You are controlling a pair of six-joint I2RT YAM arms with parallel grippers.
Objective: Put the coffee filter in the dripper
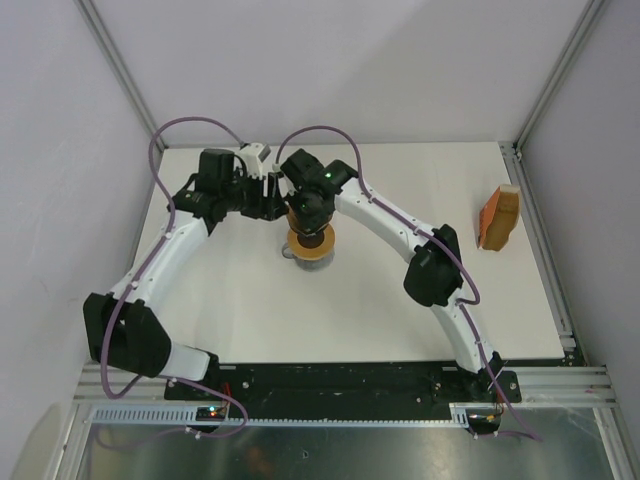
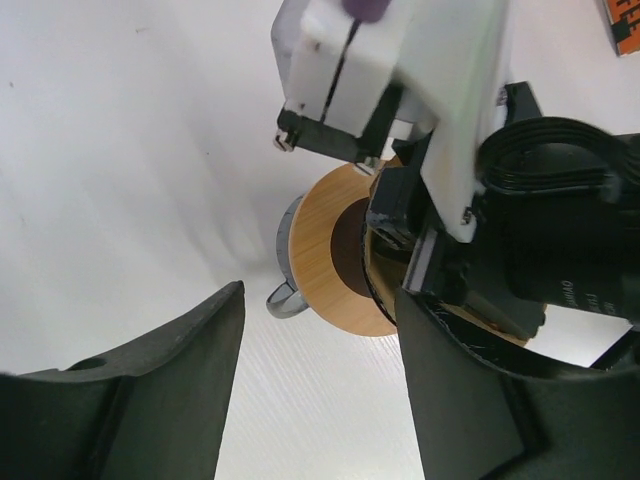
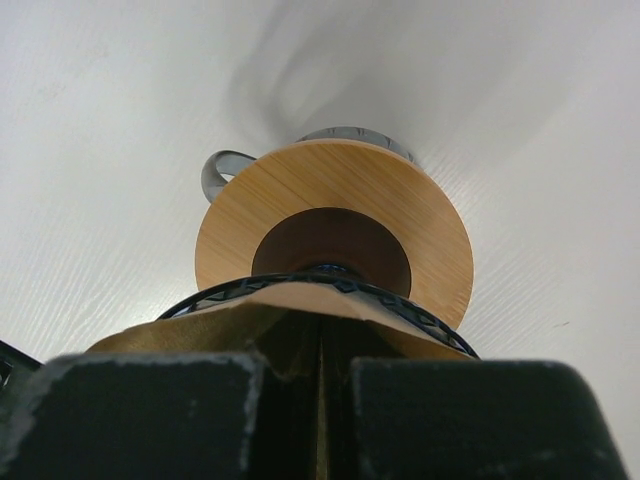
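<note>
My right gripper [image 1: 303, 222] [image 3: 322, 400] is shut on the tan coffee filter [image 3: 200, 335]. It holds the filter spread inside the dark blue ribbed rim of the dripper [image 3: 440, 330]. The dripper is right over the flat amber disc [image 3: 430, 230] on the glass jug [image 3: 213, 172]; I cannot tell whether it rests on the disc. My left gripper [image 1: 268, 200] [image 2: 320, 370] is open and empty, just left of the jug, with bare table between its fingers. In the top view the right gripper hides the dripper and filter.
The amber disc [image 1: 312, 250] [image 2: 320, 255] and jug stand near the table's middle. An orange stack [image 1: 498, 218] [image 2: 625, 25] stands near the table's right edge. Both arms crowd around the jug. White walls close off the back and sides.
</note>
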